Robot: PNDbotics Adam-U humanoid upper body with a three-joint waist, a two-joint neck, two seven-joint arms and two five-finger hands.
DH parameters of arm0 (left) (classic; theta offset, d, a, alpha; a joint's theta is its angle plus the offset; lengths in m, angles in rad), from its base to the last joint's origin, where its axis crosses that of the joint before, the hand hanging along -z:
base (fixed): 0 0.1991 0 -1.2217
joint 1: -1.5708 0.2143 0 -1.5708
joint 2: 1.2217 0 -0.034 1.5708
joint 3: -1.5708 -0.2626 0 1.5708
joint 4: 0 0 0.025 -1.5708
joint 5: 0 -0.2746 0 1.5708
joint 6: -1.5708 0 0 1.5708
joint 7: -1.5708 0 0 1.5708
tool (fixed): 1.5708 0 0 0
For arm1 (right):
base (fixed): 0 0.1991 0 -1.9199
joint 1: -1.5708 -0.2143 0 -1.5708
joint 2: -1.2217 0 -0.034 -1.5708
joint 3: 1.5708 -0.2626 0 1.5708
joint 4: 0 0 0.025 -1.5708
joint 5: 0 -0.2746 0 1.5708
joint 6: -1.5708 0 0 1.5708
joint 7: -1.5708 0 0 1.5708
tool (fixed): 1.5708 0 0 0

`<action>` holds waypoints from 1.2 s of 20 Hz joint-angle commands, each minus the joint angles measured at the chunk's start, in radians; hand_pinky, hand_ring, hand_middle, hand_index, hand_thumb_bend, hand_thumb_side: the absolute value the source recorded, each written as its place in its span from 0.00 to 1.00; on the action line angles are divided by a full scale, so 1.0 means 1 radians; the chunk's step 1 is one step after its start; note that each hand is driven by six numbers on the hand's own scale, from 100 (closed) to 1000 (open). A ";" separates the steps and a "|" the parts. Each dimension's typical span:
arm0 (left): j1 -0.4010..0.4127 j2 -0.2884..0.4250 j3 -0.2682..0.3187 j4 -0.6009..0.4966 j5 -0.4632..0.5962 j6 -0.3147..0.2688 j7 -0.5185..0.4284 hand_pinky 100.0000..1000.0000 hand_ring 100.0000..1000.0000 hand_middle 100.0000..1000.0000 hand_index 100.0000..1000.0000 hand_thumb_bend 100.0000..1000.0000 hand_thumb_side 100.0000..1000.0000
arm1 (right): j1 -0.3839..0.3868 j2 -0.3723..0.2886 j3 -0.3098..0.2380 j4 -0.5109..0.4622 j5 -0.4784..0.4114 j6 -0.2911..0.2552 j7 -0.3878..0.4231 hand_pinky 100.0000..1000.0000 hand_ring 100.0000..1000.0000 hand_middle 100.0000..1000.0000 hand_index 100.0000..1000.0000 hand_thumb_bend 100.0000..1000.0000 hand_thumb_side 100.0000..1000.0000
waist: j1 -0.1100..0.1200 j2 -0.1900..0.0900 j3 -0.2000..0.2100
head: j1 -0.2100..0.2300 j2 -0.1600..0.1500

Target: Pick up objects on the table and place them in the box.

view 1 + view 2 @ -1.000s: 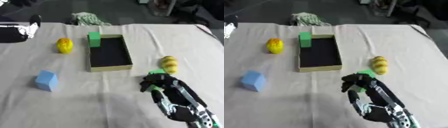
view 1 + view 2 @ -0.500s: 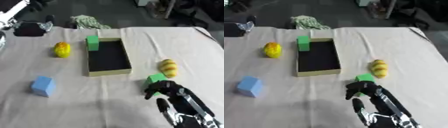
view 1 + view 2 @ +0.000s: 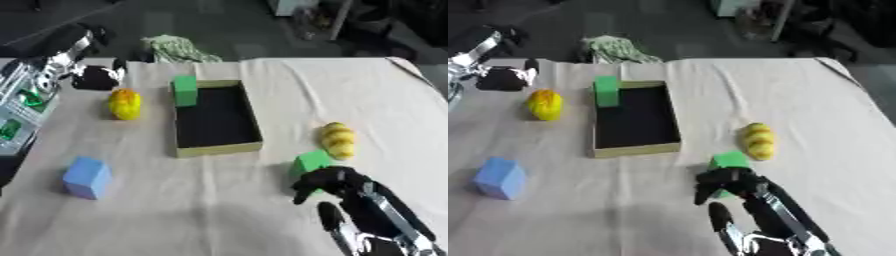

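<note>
Right now the green cube [image 3: 311, 162] sits on the cloth at about 5 o'clock from the box [image 3: 216, 118], just beside the lumpy yellow fruit-shaped toy [image 3: 338, 140]. Right hand [image 3: 337, 181] is on its near side, fingers curled down, not touching the cube yet. Left hand [image 3: 98, 76] is up at 10 o'clock, fingers curled, holding nothing I can see

Risks, my read:
- contact might come only on the cube's near faces, so it could tip or squirt toward the yellow toy
- tablecloth [image 3: 210, 210] is soft and wrinkled, could snag fingertips
- second green block [image 3: 185, 90] leans on the box's 11 o'clock corner, a drop there could jam

Materials: cubes look smooth with hard edges, blue cube [image 3: 87, 177] at 8 o'clock likewise; box is shallow, rectangular, dark inside with yellowish walls; round yellow toy [image 3: 125, 103] at 9 o'clock would likely roll
</note>
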 commanded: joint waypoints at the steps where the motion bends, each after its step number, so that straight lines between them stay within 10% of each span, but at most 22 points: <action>1: -0.029 0.001 0.020 0.054 -0.045 -0.040 0.013 0.78 0.75 0.74 0.89 0.00 0.19 | -0.006 -0.015 -0.004 -0.021 -0.006 -0.001 -0.001 0.71 0.55 0.53 0.76 0.00 0.35 | 0.004 -0.014 -0.002 | 0.000 -0.012; 24: -0.056 -0.080 0.081 0.414 -0.166 -0.284 0.148 0.79 0.76 0.75 0.89 0.00 0.20 | -0.011 -0.006 -0.001 -0.021 -0.001 0.005 -0.008 0.70 0.54 0.52 0.75 0.00 0.34 | 0.002 -0.001 -0.009 | 0.045 -0.031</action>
